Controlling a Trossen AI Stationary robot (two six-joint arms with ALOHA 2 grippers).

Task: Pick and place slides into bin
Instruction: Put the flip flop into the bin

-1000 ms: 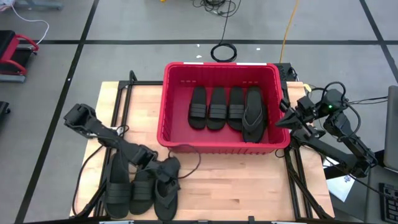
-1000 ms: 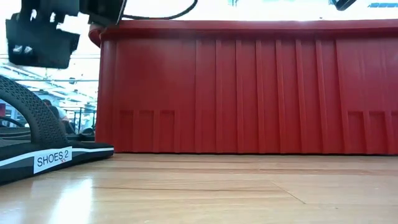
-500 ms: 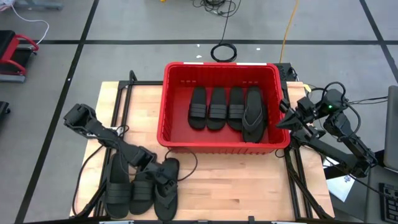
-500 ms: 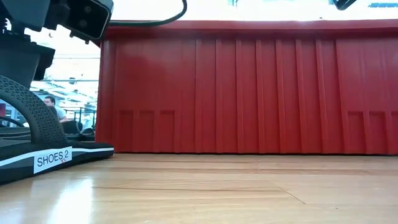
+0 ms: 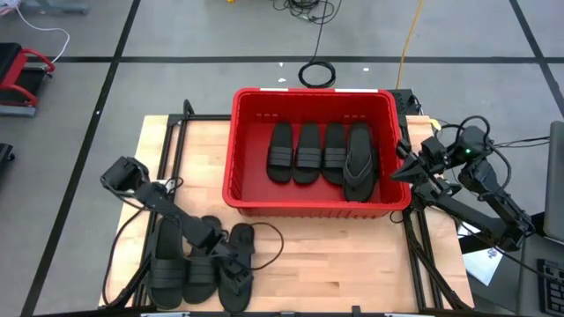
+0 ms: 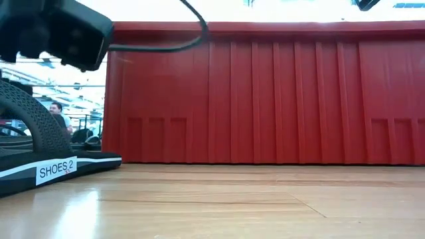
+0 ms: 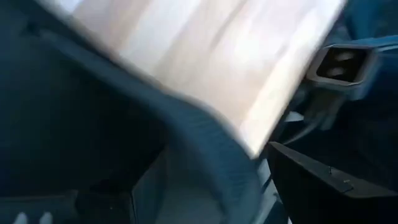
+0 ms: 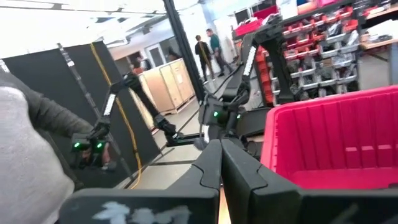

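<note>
Starting at the lower left of the high view, you have three black slides on the bare wooden table (image 5: 352, 264): a ribbed-strap slide (image 5: 166, 269) farthest left, a second ribbed-strap slide (image 5: 199, 275) beside it, and a third sandal (image 5: 236, 280) partly covered by the arm, its heel end showing. Your left gripper (image 5: 226, 261) sits low over this cluster with its fingers spread wide; you cannot tell from these views whether anything is between them, and the left wrist view shows only blurred dark rubber against pale wood. In the low view, the nearest slide on the table (image 6: 40, 143) fills the left edge and carries a white label reading "SHOES 2". Moving to the centre of the high view, the red bin (image 5: 310, 93) stands on the table's upper middle, and in it four slides lie side by side, toes toward the bottom of the frame: three ribbed-strap slides (image 5: 308, 152) in a row and one thong-style flip-flop (image 5: 359, 163) at the right, against the right wall. At the right edge, your right gripper (image 5: 407, 170) hovers just outside the bin's right rim, fingers pressed together and holding nothing. People stand far back in the room in the right wrist view.
</note>
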